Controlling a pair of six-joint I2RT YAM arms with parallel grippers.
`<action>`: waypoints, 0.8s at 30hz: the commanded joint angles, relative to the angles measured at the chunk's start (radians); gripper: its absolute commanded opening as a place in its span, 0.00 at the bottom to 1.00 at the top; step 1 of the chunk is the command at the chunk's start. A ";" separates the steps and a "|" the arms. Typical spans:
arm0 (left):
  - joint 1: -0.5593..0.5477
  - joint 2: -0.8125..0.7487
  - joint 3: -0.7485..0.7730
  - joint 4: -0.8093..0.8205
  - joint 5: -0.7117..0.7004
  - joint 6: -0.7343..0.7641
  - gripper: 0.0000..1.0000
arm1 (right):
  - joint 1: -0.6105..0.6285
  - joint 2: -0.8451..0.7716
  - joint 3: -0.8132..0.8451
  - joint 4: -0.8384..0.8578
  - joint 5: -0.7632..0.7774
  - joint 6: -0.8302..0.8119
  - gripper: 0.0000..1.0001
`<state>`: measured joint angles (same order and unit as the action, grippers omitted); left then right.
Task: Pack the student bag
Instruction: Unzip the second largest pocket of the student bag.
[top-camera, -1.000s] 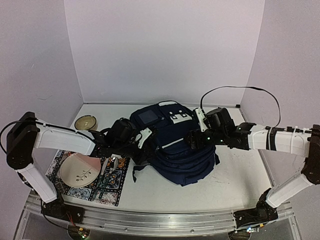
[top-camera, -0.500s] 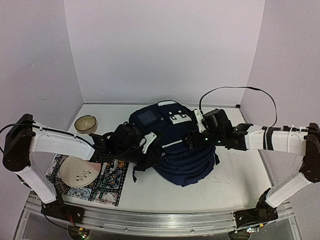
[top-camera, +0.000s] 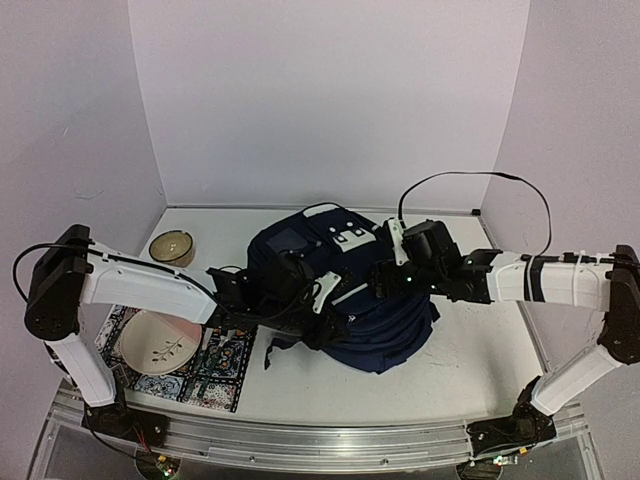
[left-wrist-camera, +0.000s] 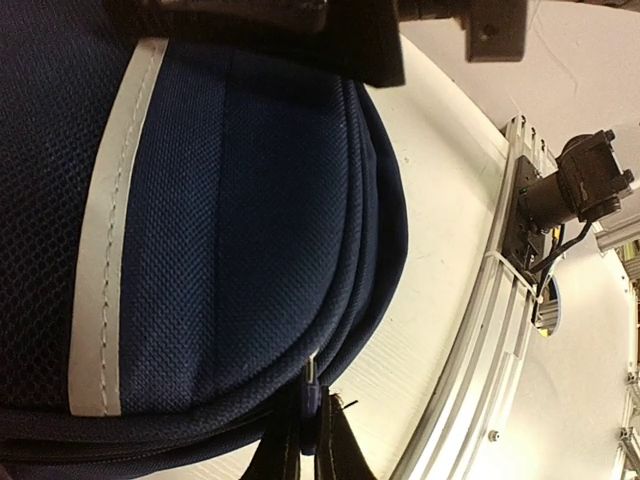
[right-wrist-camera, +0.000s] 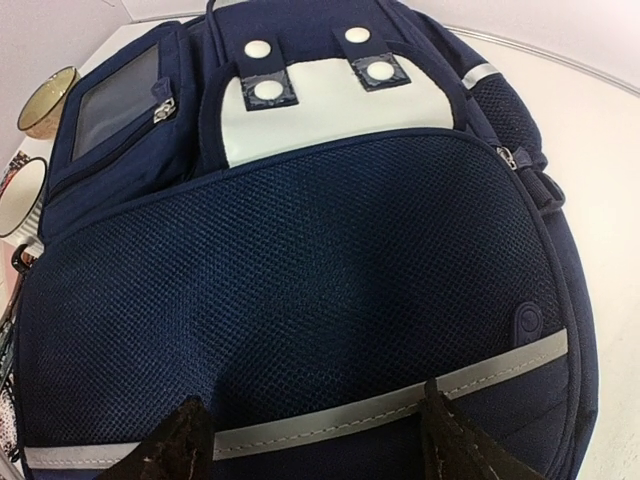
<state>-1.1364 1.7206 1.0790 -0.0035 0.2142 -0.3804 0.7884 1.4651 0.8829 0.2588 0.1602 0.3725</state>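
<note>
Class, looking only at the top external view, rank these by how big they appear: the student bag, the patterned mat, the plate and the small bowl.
1. student bag, largest by far
2. patterned mat, though the plate and an arm hide part of it
3. plate
4. small bowl, clearly smallest

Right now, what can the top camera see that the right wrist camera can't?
Only the top view shows the left arm, the right arm, the left hand at the bag's near-left edge, and a black cable. Only the right wrist view shows the mesh pocket weave, a round logo and a zipper pull. Both show the student bag, its white patch and the bowl.
</note>
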 joint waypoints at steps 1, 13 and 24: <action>-0.013 -0.003 0.047 0.017 0.012 -0.089 0.11 | 0.027 -0.048 0.012 -0.046 0.040 0.011 0.70; 0.010 -0.120 -0.004 0.014 -0.025 -0.204 0.43 | 0.166 -0.213 -0.018 -0.173 0.187 0.128 0.72; 0.135 -0.246 -0.122 0.030 0.001 -0.352 0.43 | 0.390 -0.148 0.037 -0.257 0.274 0.335 0.65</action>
<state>-1.0341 1.5144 0.9724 0.0002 0.2063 -0.6591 1.1165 1.2658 0.8767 0.0441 0.3769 0.6046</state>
